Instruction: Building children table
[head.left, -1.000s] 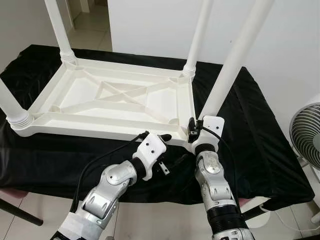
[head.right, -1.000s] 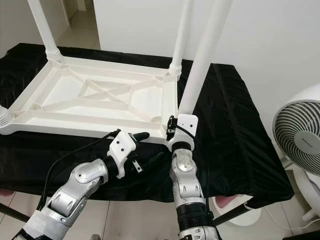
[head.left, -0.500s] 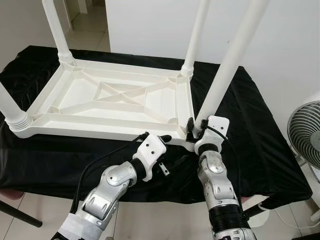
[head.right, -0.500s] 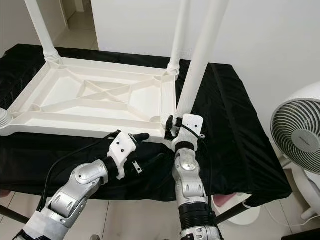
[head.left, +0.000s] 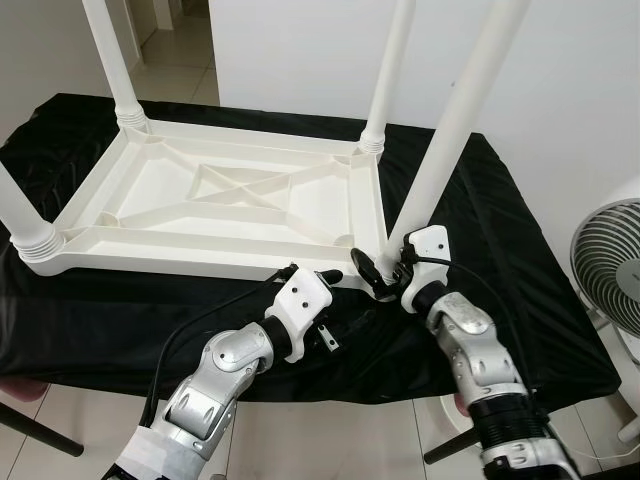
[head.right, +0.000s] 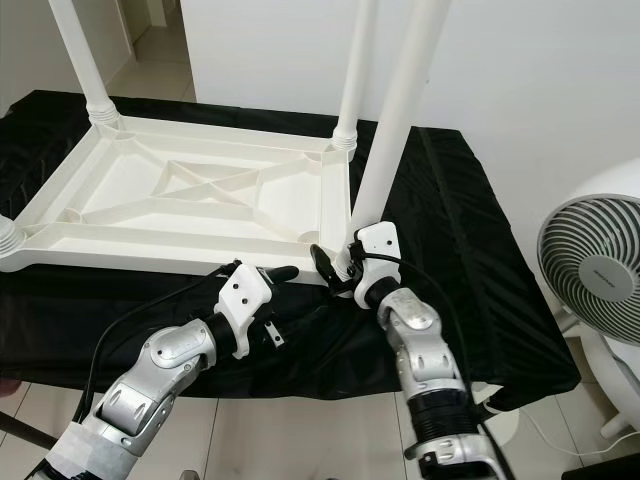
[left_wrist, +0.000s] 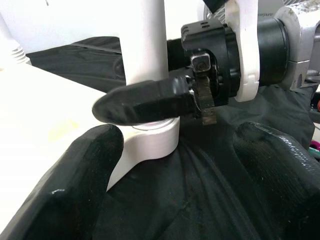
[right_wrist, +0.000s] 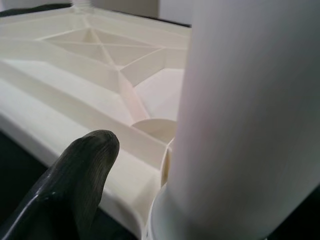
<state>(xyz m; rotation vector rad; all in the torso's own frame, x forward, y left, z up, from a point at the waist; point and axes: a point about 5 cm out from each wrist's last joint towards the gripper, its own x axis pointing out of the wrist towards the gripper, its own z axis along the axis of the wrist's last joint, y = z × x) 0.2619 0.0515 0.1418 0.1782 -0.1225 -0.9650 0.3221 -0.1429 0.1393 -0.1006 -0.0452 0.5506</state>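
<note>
We see three table legs run off the top edge at twelve o'clock and the near left one off the left edge, so their free ends are out of sight; the near right leg (head.left: 455, 130) also has its foot hidden behind the right gripper (head.left: 385, 272). In its wrist camera we see one finger (right_wrist: 75, 185), the other behind the blurred leg. The fan (head.right: 592, 272) is cut at three o'clock. The right gripper has a blurred fingertip.
</note>
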